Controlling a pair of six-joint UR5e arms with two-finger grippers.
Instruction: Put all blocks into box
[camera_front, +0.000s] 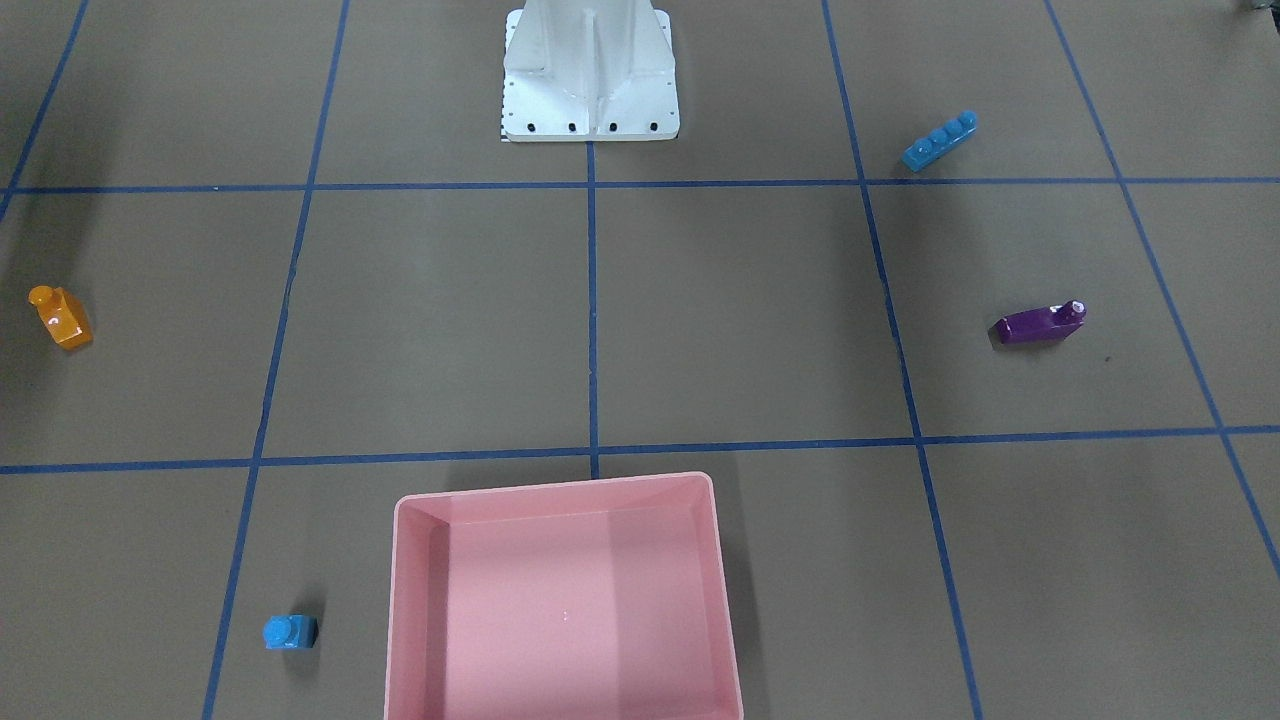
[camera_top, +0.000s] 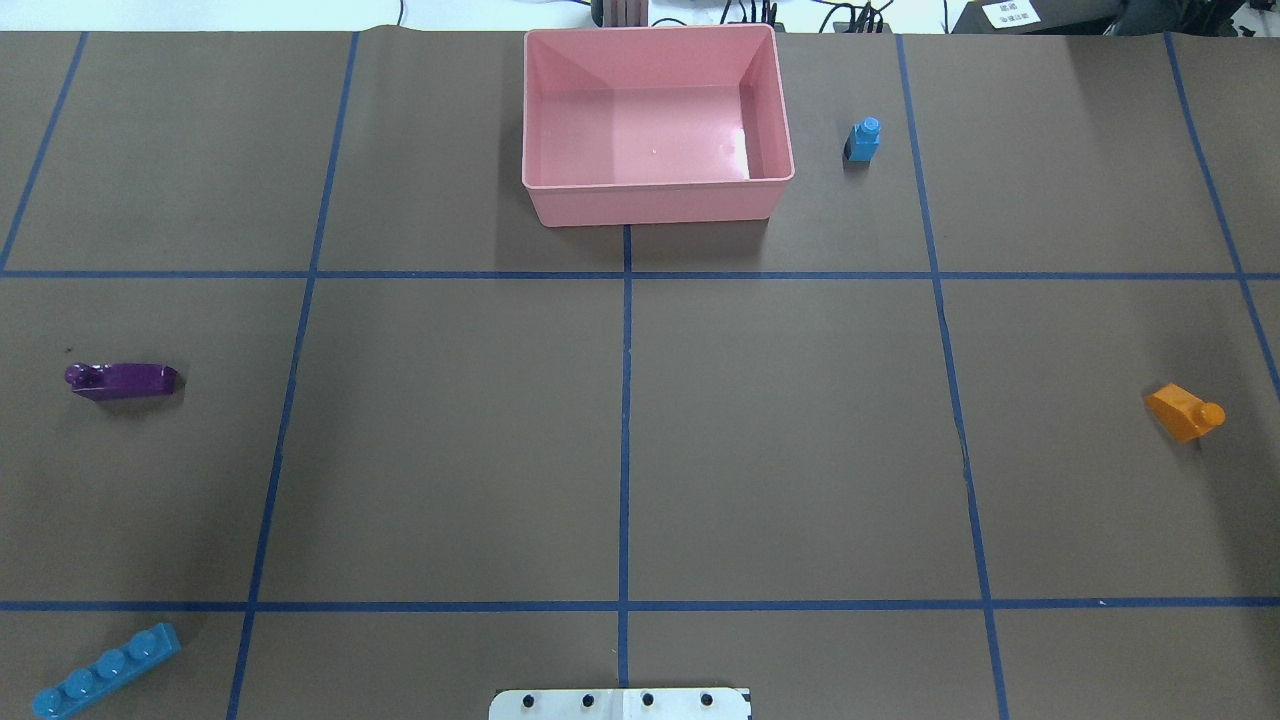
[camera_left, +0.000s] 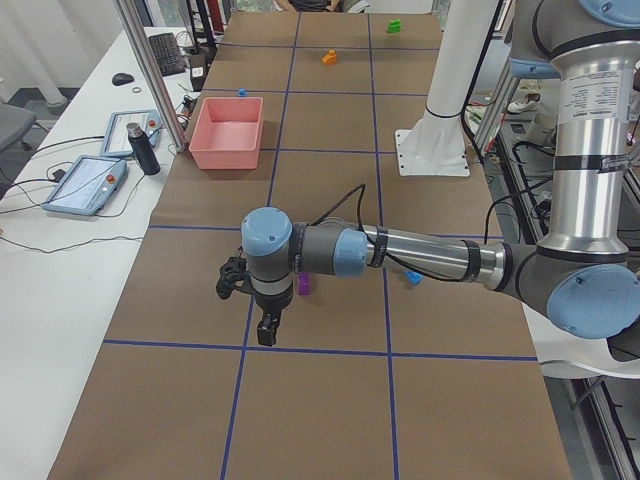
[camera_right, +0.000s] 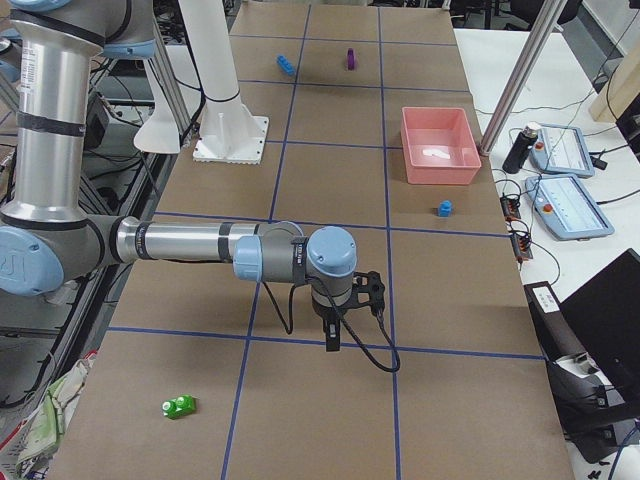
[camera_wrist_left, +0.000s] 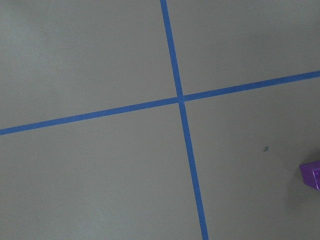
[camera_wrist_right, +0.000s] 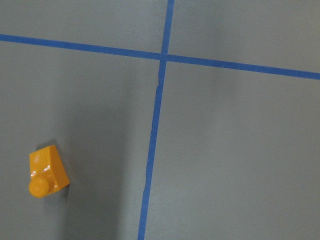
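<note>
The pink box (camera_top: 650, 205) stands empty at the table's far middle (camera_front: 430, 600). The light-blue cube (camera_top: 865, 140) sits just right of it. The orange sloped block (camera_top: 1183, 411) lies far right and shows in the right wrist view (camera_wrist_right: 47, 171). The long purple block (camera_top: 122, 380) lies far left, its end in the left wrist view (camera_wrist_left: 312, 175). The blue four-stud block (camera_top: 105, 670) lies near left. The green block (camera_right: 180, 406) lies near the table's right end. My left gripper (camera_left: 267, 330) hangs beside the purple block. My right gripper (camera_right: 332, 338) hangs over the table; I cannot tell whether either is open.
The white metal base (camera_front: 590, 90) stands at the robot's edge of the table. Blue tape lines grid the brown surface. Tablets and a dark bottle (camera_left: 140, 148) sit on the side desk past the box.
</note>
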